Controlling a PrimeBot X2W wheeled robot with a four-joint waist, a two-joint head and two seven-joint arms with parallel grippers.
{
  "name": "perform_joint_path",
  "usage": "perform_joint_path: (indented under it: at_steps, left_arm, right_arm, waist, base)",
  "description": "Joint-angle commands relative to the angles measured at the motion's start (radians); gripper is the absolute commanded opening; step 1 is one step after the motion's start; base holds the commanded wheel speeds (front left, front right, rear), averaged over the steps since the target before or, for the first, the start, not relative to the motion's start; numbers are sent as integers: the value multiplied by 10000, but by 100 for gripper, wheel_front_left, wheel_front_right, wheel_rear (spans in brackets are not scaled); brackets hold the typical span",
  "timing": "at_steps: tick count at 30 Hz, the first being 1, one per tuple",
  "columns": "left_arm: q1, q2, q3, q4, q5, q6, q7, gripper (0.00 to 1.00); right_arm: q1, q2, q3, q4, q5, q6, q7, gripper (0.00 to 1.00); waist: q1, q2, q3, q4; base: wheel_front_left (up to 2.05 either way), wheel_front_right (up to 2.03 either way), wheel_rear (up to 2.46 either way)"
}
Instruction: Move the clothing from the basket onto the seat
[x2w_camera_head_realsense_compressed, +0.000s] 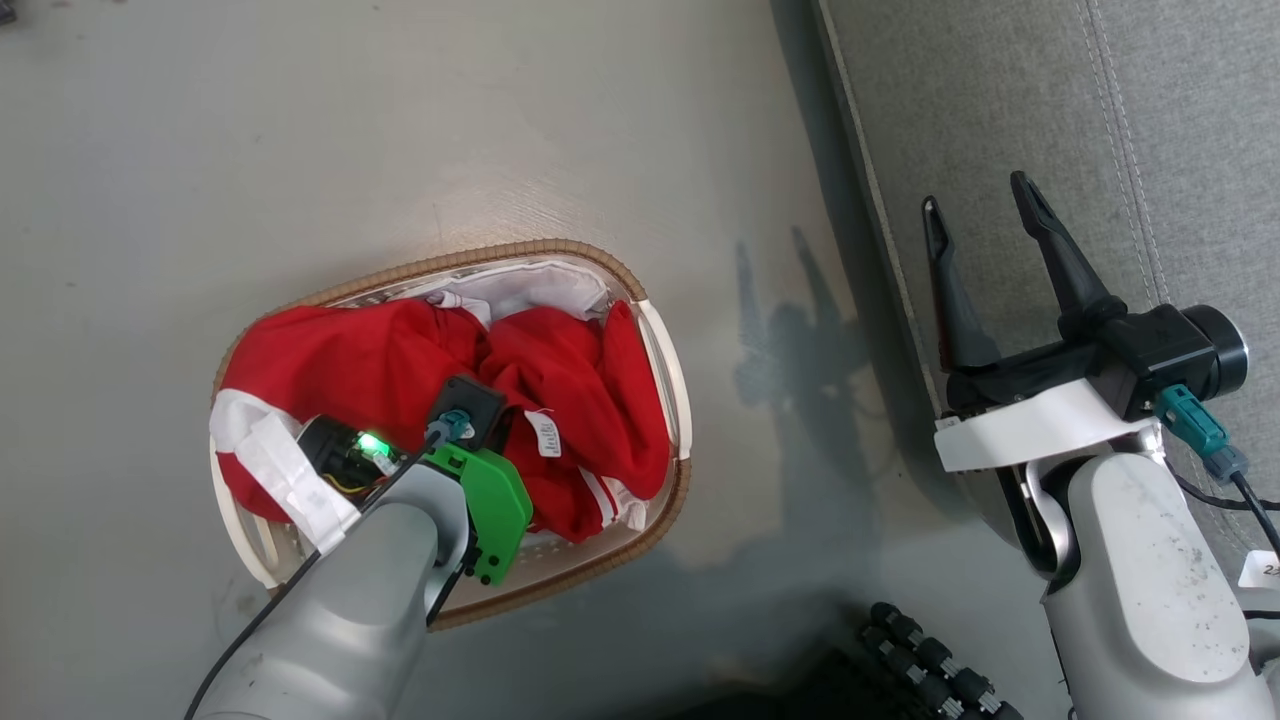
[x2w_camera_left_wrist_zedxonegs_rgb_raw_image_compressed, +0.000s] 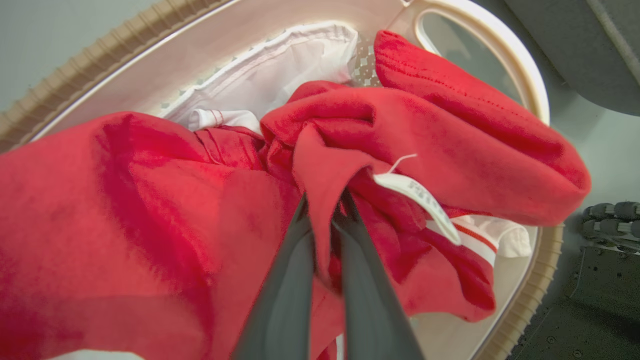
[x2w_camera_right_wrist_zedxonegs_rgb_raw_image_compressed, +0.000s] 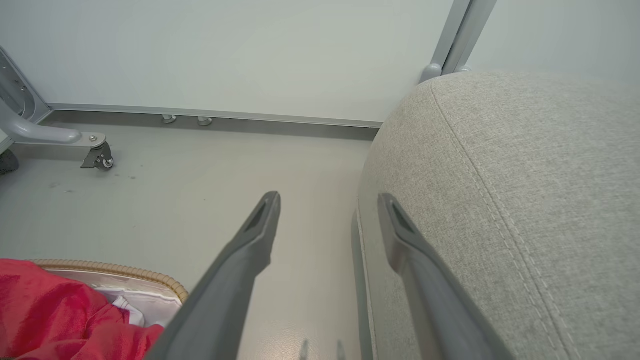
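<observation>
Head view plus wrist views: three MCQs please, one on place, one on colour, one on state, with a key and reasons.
1. Where does the basket stand?
A. On the seat
B. On a table
C. On the floor, beside the seat

2. What colour is the clothing?
A. Red with white trim
B. Blue
C. Black

3. How do the jaws of the left gripper stand?
A. Wide open above the basket
B. Shut on a fold of the clothing
C. Shut on the basket's handle

Key:
1 C: the head view shows the basket on the floor next to the seat's edge.
2 A: red cloth with white stripes lies in the basket.
3 B: the left wrist view shows a red fold pinched between the two fingers.
</observation>
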Motion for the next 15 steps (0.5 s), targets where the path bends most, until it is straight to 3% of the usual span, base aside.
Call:
perform_joint_path:
  at_steps: [1, 15]
  left_arm:
    - [-100, -4, -104, -56, -76, -25, -158, 0]
    - [807, 243, -433, -1627, -511, -3, -864, 0]
  right_arm:
    - [23, -24, -12, 51, -66, -10, -49, 100]
    - [608, -29, -208, 448, -463, -10, -49, 100]
  waist:
    - [0, 0, -114, 85]
    - [0, 0, -2053, 999]
  base:
    - [0, 0, 0]
    - [0, 0, 0]
